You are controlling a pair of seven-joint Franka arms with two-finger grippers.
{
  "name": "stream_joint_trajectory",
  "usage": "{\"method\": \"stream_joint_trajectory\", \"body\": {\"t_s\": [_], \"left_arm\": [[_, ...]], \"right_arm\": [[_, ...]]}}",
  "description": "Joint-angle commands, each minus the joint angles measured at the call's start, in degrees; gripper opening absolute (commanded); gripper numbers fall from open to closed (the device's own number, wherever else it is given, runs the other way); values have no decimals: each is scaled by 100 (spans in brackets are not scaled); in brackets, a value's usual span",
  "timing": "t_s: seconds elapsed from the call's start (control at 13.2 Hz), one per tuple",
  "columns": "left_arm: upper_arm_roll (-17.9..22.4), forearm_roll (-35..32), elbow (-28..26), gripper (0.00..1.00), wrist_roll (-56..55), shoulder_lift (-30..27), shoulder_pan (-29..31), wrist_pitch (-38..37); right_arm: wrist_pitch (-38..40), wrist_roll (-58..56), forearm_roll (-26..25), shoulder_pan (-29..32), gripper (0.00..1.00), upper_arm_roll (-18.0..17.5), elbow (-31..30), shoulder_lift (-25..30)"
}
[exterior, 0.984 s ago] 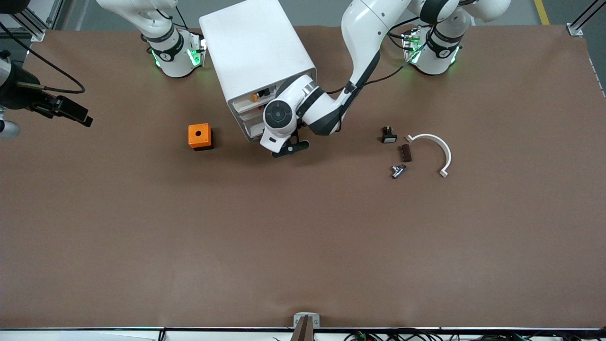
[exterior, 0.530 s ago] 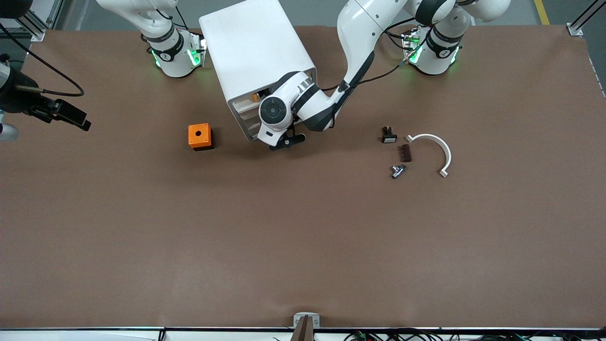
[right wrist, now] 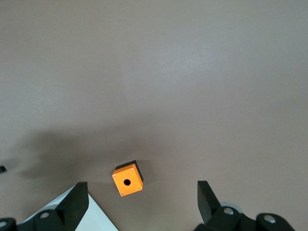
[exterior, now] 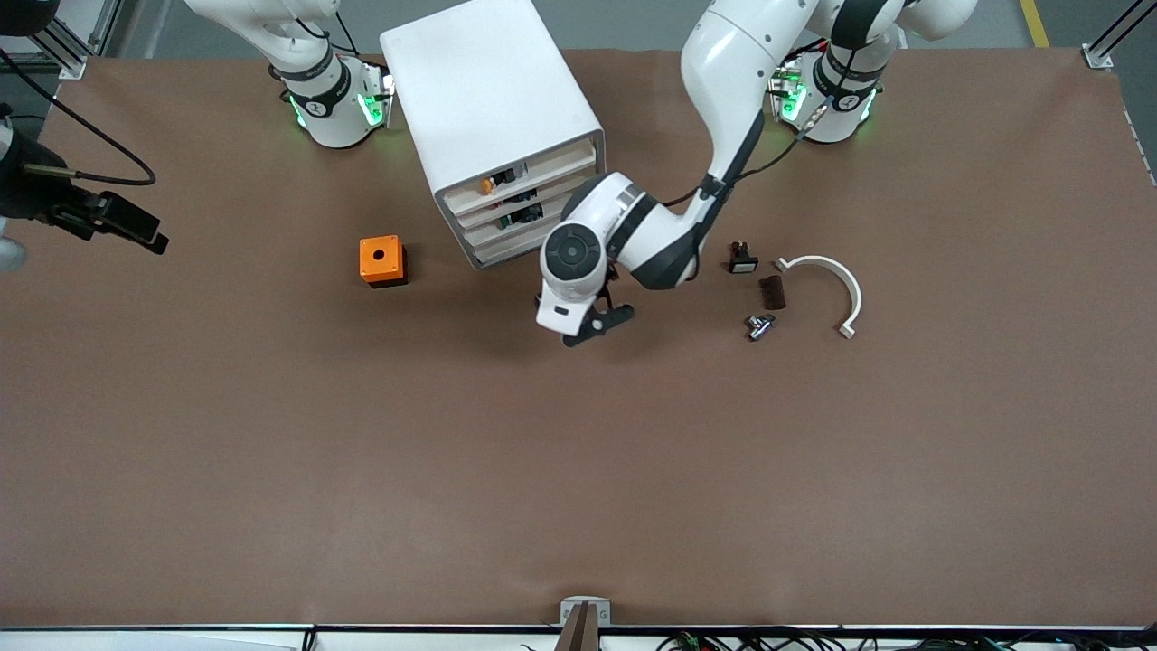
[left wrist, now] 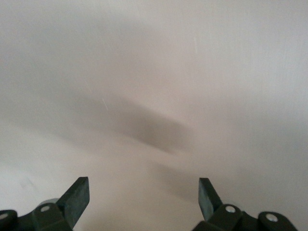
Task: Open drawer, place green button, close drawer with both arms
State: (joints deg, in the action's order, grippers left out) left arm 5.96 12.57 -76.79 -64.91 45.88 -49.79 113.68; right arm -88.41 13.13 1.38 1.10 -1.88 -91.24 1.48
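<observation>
Your right gripper (exterior: 145, 228) waits, fingers spread, at the frame's left edge. Upper centre, what looks like the button (exterior: 522, 215) sits inside the cabinet's (exterior: 488, 81) middle drawer. Your left gripper (exterior: 597, 324), spread and empty, has backed off the cabinet front, so closing looks finished.

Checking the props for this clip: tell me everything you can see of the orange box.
The orange box is a small cube with an orange top, a round hole at its centre and a tiny screw at each corner, on a black base. It stands upright on the brown table, beside the white drawer cabinet, toward the right arm's end. Nothing touches it.
</observation>
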Motion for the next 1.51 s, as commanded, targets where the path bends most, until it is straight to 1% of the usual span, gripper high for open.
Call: {"method": "stream_joint_trajectory", "body": {"t_s": [0.0, 0.15, 0.3, 0.38, 0.45, 0.61, 0.76, 0.91, 1.29, 1.44], "left_arm": [[256, -404, -91, 100, -39, -246, 91, -66], [248, -580, -91, 100, -4, -412, 408, -135], [257, -598, -91, 100, 371, -640, 654, -451], [257, -598, -99, 100, 530, -746, 899, -583], [231, -607, -100, 100, 680, -938, 1215, -680], [239, -607, -108, 100, 996, -1176, 1603, -943], [248, -607, -108, 100, 1382, -1422, 1998, -1050], [248, -607, -108, 100, 2040, -1695, 2358, -1268], [248, -616, -117, 100, 3017, -2406, 3132, -1735], [248, -616, -117, 100, 3727, -2670, 3431, -2007]], "right_arm": [[-53, -65, -94, 109, 100, -102, -43, 71], [-106, -65, -138, 171, 100, -154, -43, 63], [-97, -65, -164, 425, 100, -452, -43, 63], [-106, -65, -173, 417, 100, -471, -43, 71], [-124, -65, -182, 400, 100, -471, -34, 71], [-246, -65, -287, 391, 100, -471, -16, 54], [-352, -221, -305, 408, 100, -471, 45, 36], [-466, -512, -323, 408, 100, -436, 89, 19], [-414, -513, -358, 276, 100, -330, 72, 27], [-396, -513, -358, 276, 100, -330, 72, 36]]}}
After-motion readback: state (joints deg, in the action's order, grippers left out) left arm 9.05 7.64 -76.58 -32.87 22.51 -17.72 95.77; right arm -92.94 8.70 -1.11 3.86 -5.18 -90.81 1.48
